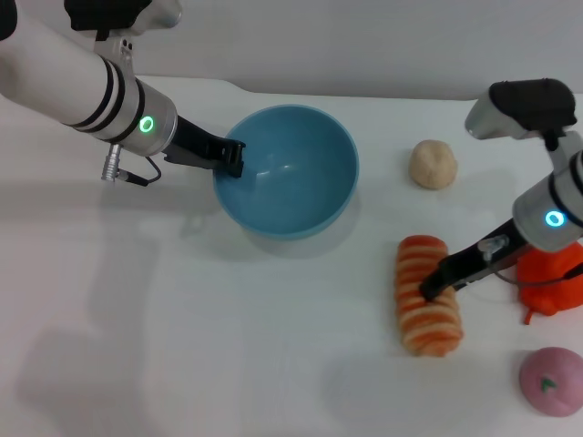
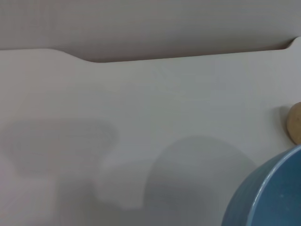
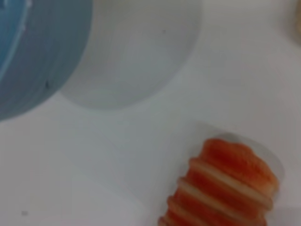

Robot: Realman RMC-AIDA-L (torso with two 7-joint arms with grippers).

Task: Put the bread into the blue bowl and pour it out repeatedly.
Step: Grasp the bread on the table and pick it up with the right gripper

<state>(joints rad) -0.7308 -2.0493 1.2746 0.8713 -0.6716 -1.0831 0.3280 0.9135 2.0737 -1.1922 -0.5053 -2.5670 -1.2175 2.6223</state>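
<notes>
A: Bright, even overhead light; soft grey shadows spread over the white table (image 1: 228,346) toward seven o'clock.

B: Right wrist view is blurred; the blue bowl (image 1: 290,169) carries small glints.

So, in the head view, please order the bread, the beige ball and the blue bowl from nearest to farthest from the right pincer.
From the right pincer:
1. Bread, directly at it.
2. Beige ball, behind it.
3. Blue bowl, to its left, with the left pincer at its rim.

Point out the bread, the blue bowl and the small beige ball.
bread (image 1: 421,273), head view, striped top near its far end.
blue bowl (image 1: 314,196), head view, bare inner wall.
beige ball (image 1: 433,165), head view, middle of its top.
</notes>
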